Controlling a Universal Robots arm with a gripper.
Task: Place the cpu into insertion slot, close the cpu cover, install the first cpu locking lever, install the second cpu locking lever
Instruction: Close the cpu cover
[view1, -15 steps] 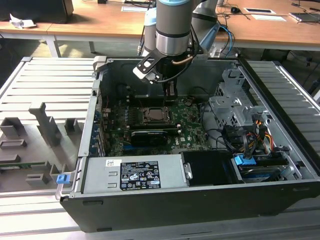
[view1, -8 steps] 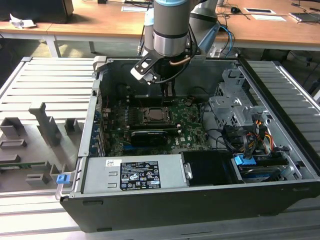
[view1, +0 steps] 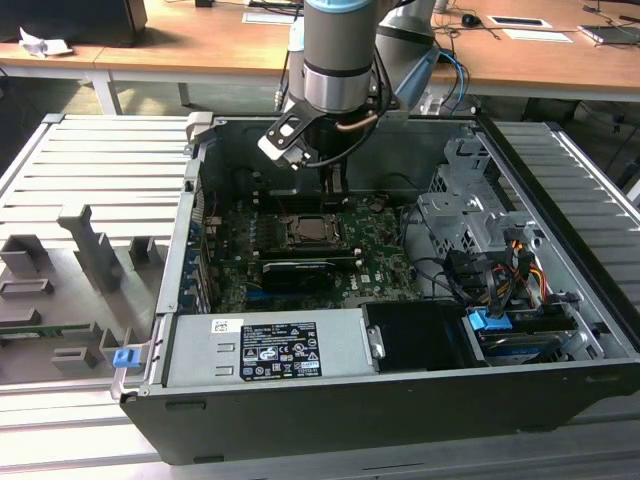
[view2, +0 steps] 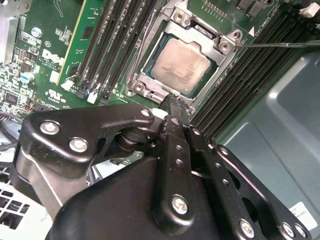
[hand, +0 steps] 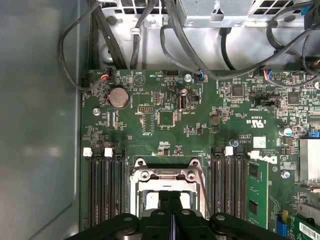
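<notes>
– Gripper (view2: 172, 100) linkage sits nearest in the second wrist view; its fingers (view2: 175, 125) are pressed together and hold nothing.
– Where is the tip?
– Right at the edge of the insertion slot (view2: 195, 89) (touching or just short, hard to say). The cpu (view2: 179, 65) lies flat in that slot, and the cpu cover (view2: 150, 52) is down around it.
– And the exterior view, from its left to its right?
– Grey fixture tray (view1: 80, 250), then the open computer case (view1: 330, 420) with the green motherboard (view1: 380, 250) inside, the arm (view1: 335, 50) reaching down over the chip, then the drive cage (view1: 470, 210).
– Anything else by the socket?
– One thin metal rod (view2: 280, 44) juts out over the memory slots (view2: 235, 85).
</notes>
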